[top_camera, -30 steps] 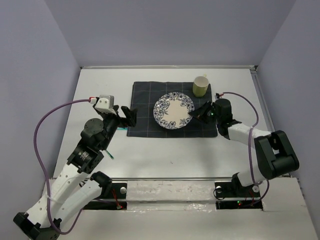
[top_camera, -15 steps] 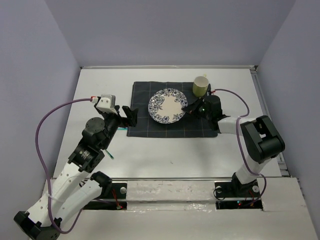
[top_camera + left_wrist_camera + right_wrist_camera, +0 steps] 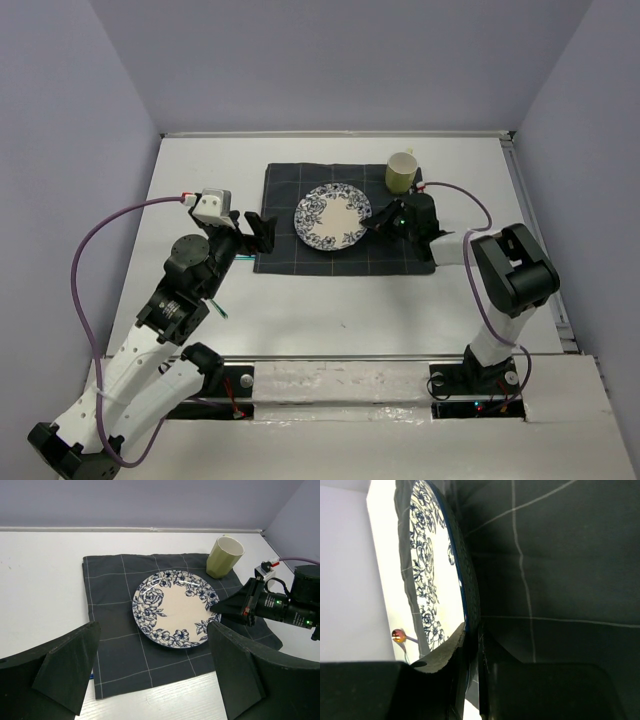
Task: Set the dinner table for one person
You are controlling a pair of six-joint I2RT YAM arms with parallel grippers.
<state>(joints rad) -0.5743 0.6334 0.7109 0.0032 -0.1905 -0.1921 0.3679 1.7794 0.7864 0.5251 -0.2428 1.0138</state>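
A white plate with a blue flower rim (image 3: 332,217) (image 3: 175,607) is held just above the dark checked mat (image 3: 290,190) (image 3: 115,645) on the white dinner table (image 3: 200,170). My right gripper (image 3: 375,222) (image 3: 220,607) (image 3: 472,635) is shut on the plate's right rim (image 3: 427,570), one finger above the edge and one below. A pale green cup (image 3: 401,172) (image 3: 225,556) stands at the mat's far right corner, just behind that gripper. At the mat's left edge my left gripper (image 3: 257,232) (image 3: 152,630) hangs wide open, holding nothing and facing the plate.
Grey walls close in the table on three sides. A thin teal item (image 3: 216,306) lies on the table beneath the left arm. The right arm stretches low over the mat's right side (image 3: 560,555).
My right gripper has carried the plate to the left and down over the mat, away from the cup. The left arm has stayed still.
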